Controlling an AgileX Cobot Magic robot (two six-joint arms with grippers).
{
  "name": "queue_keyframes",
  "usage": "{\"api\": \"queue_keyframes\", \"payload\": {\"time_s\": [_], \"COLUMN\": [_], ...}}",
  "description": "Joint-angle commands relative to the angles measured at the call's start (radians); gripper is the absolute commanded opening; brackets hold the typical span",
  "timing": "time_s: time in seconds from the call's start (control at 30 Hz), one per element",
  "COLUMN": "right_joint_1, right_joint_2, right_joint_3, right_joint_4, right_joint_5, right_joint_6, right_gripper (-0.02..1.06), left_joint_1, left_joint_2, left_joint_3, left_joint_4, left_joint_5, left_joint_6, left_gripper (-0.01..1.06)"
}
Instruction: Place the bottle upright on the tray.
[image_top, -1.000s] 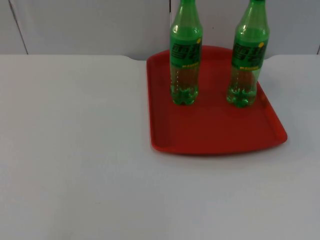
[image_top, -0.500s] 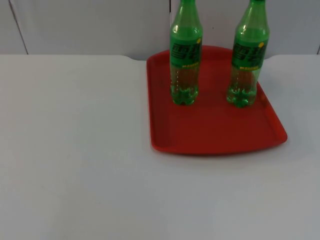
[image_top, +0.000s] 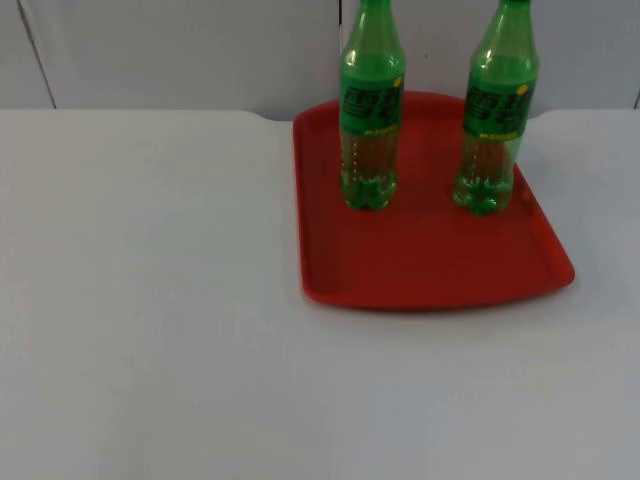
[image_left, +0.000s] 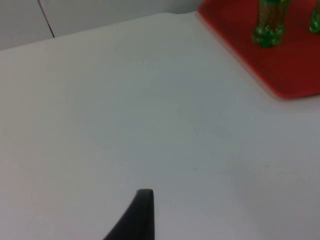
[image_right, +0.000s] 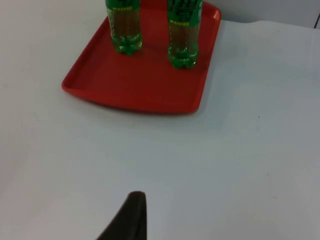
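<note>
White table (image_top: 150, 300), grey partition wall (image_top: 180, 50) at its far edge. Red tray (image_top: 430, 260) sits on the table, one end against the wall side. Two green bottles upright on the tray's far half, apart from each other: left bottle (image_top: 370, 110) and right bottle (image_top: 495, 115), both with green labels, clear lower sections, bases flat on the tray floor.

Left gripper (image_left: 137, 217): one black fingertip visible over bare table, tray and bottles well ahead of it and off to its side. Jaw opening: open. Nothing seen in its grip.

Right gripper (image_right: 127, 217): one black fingertip over bare table, tray straight ahead of it, well apart. Jaw opening: open. Nothing seen in its grip either.
</note>
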Motion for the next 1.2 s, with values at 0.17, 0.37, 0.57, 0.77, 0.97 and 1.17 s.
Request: {"api": "queue_keyframes", "payload": {"time_s": [0.17, 0.37, 0.57, 0.77, 0.97, 1.17], "right_joint_1": [-0.003, -0.003, -0.003, -0.008, -0.041, -0.163], "right_joint_2": [-0.004, -0.004, -0.004, -0.004, -0.004, -0.004], "right_joint_3": [0.001, 0.001, 0.001, 0.001, 0.001, 0.001], "right_joint_4": [-0.001, -0.001, -0.002, -0.002, -0.002, -0.002], "right_joint_5": [-0.001, -0.001, -0.001, -0.001, -0.001, -0.001], "right_joint_6": [-0.005, -0.005, -0.005, -0.005, -0.005, -0.005], "right_gripper": [1.05, 1.05, 1.05, 1.05, 1.05, 1.05], "left_joint_1": [-0.008, -0.008, -0.008, -0.008, -0.008, -0.008], "left_joint_2": [-0.004, -0.004, -0.004, -0.004, -0.004, -0.004], "left_joint_3": [0.005, 0.005, 0.005, 0.005, 0.005, 0.005], "left_joint_4": [0.006, 0.006, 0.006, 0.006, 0.006, 0.006], "left_joint_5": [-0.004, -0.004, -0.004, -0.004, -0.004, -0.004], "left_joint_6": [0.001, 0.001, 0.001, 0.001, 0.001, 0.001], "left_gripper": [1.05, 1.05, 1.05, 1.05, 1.05, 1.05]}}
